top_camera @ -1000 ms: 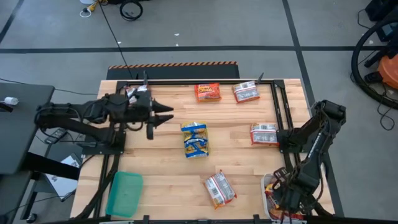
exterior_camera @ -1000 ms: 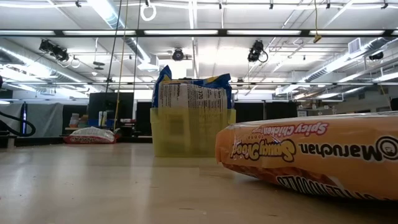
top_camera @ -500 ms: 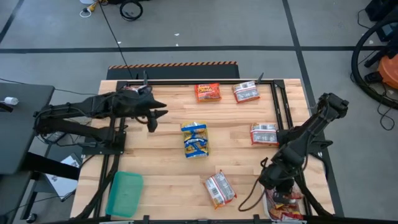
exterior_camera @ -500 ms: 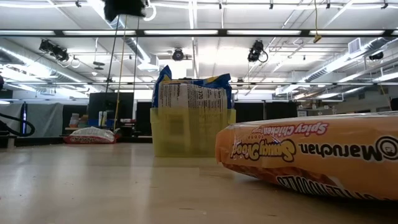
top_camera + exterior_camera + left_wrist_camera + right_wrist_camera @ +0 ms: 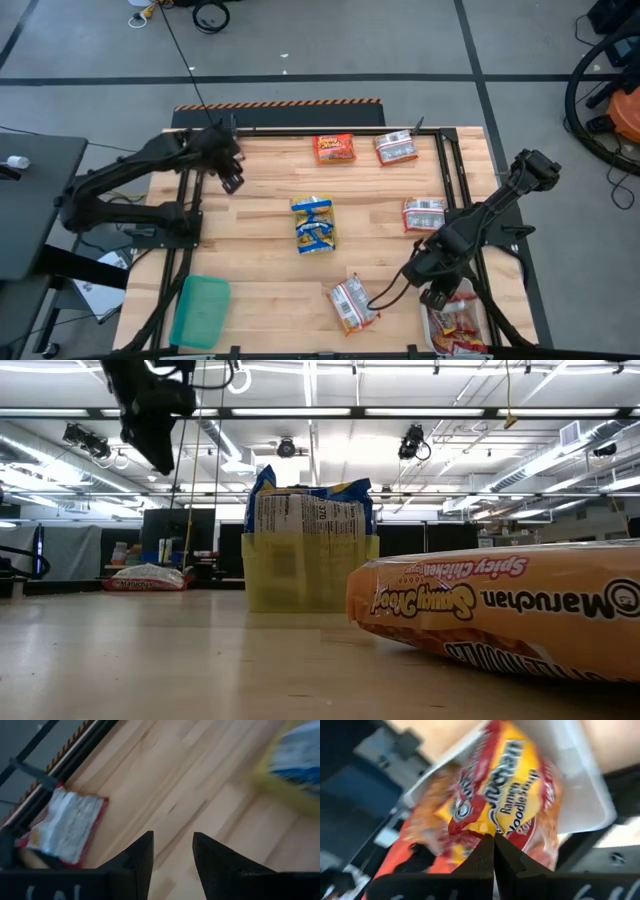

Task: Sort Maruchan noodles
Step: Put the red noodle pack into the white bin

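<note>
My right gripper (image 5: 432, 297) hangs beside the white tray (image 5: 436, 335) at the near right corner, fingers pressed together on nothing — the orange-red Maruchan packets (image 5: 505, 810) lie in that tray. My left gripper (image 5: 231, 181), fingers apart and empty, hovers near the far left corner, looking at a silver-and-red packet (image 5: 65, 827) by the rail — likely my next pick. The blue-and-yellow packets (image 5: 314, 222) sit mid-table.

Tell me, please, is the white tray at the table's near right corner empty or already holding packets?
Holding packets. The white tray has orange-red packets lying inside its rim, and the high view shows the same. How many, I cannot tell.
</note>
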`<state>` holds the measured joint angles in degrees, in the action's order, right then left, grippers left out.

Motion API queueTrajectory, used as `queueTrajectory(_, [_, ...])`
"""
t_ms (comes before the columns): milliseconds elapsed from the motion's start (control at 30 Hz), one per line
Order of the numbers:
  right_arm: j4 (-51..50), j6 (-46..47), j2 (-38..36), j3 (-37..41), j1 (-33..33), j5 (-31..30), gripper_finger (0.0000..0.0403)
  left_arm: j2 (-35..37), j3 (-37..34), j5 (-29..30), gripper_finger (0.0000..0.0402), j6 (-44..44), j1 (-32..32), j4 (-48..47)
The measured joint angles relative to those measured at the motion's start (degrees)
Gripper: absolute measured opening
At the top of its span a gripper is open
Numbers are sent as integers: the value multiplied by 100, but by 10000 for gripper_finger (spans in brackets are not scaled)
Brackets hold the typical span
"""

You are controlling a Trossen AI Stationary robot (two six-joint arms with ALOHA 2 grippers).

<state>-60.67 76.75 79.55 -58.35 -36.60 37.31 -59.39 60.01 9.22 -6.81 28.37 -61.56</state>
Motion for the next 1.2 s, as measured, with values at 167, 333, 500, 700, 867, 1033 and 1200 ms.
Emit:
queueTrajectory(167, [-596, -68, -81, -3, -13, 14, 3, -269, 0, 12, 142, 628, 487, -40])
queueTrajectory(333, [-420, 224, -96, -59, 10, 473, 3, -469, 0, 464, 142, 1182, 696, 118])
queueTrajectory(500, [-716, 984, -136, -59, 79, 1204, 3, -806, 4, 874, 142, 1337, 865, 133])
queueTrajectory(700, [-635, 1055, -1, -55, 104, 629, 3, -1164, 4, 859, 142, 1392, 982, 118])
queueTrajectory(867, [-452, 501, 451, 146, 160, 421, 4, -1312, 4, 942, 145, 1351, 1011, 97])
queueTrajectory(1033, [247, -105, 766, 6, 20, 404, 30, -1495, 4, 1074, 187, 1296, 1086, -74])
queueTrajectory(1200, [68, 56, 619, -424, -68, 98, 80, -2030, 4, 1215, 245, 966, 1643, -117])
